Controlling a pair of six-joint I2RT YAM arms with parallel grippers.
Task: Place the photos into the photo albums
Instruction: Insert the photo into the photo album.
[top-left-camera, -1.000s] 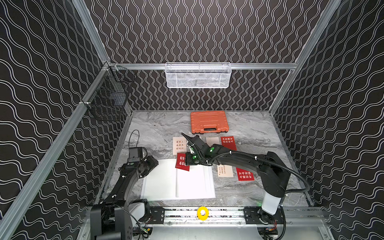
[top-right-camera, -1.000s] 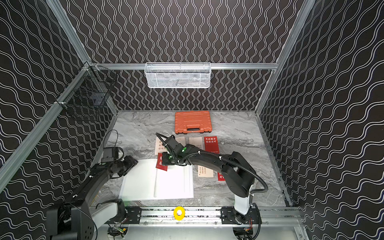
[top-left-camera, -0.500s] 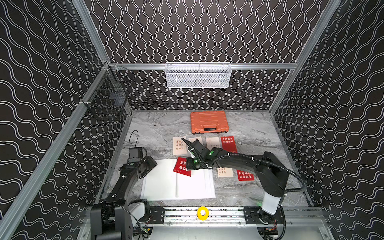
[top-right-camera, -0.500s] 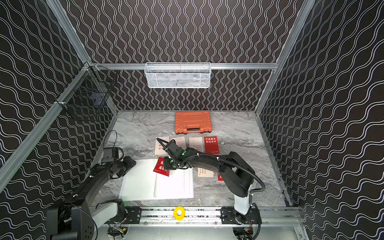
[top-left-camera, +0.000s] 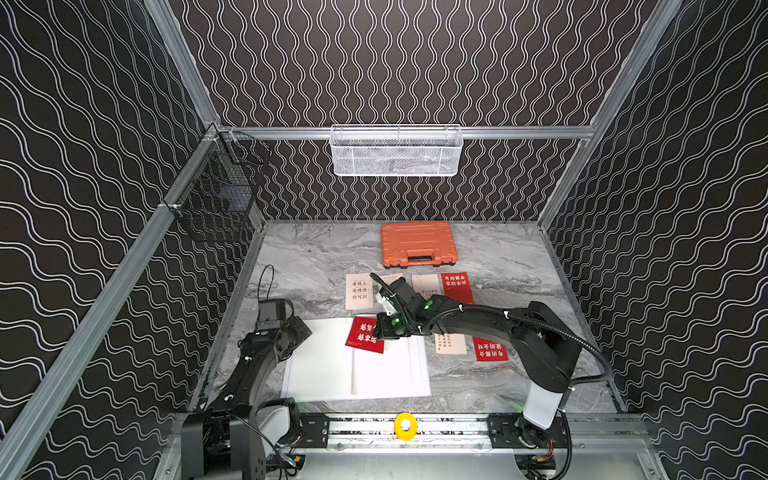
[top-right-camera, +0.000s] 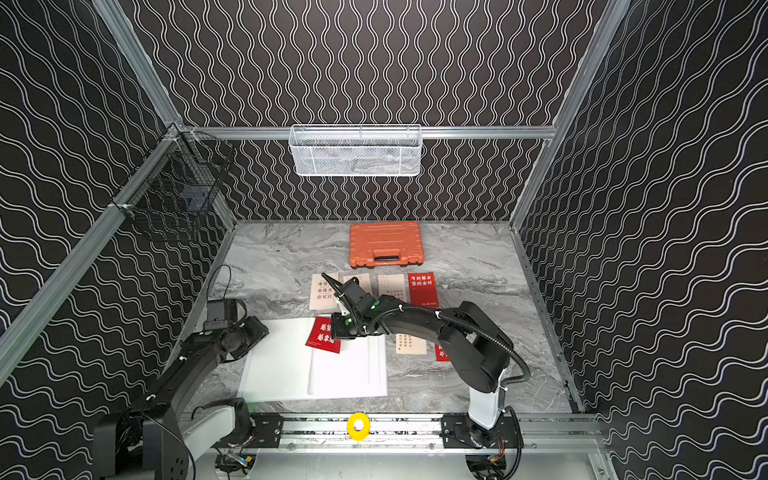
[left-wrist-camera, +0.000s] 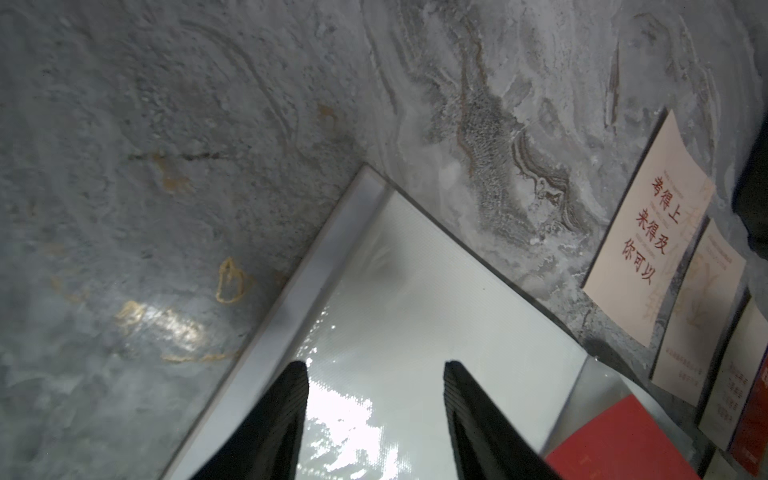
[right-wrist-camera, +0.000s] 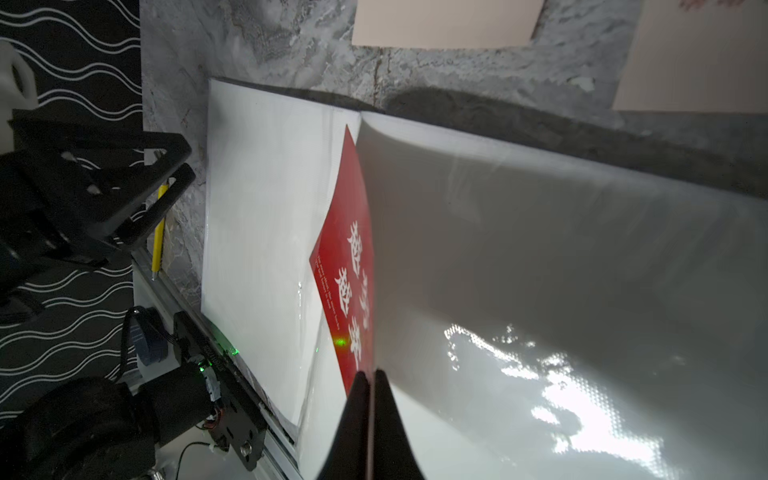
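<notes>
Photo album (top-left-camera: 328, 370) lies open, white pages up, on the marble table (top-left-camera: 316, 266) near the front rail. I see the right gripper (right-wrist-camera: 370, 374) clamped on a red photo (top-left-camera: 365, 335), which sits tilted over the album's far edge by the spine. On my other arm, the left gripper (left-wrist-camera: 374, 365) has its fingers apart, holding nothing, over the left page's far corner; I can't tell whether it touches. A cream photo (top-left-camera: 357, 291) lies just beyond the album.

Overhead glare on the photo album (right-wrist-camera: 561, 395); wrist views soft, perhaps defocused.
</notes>
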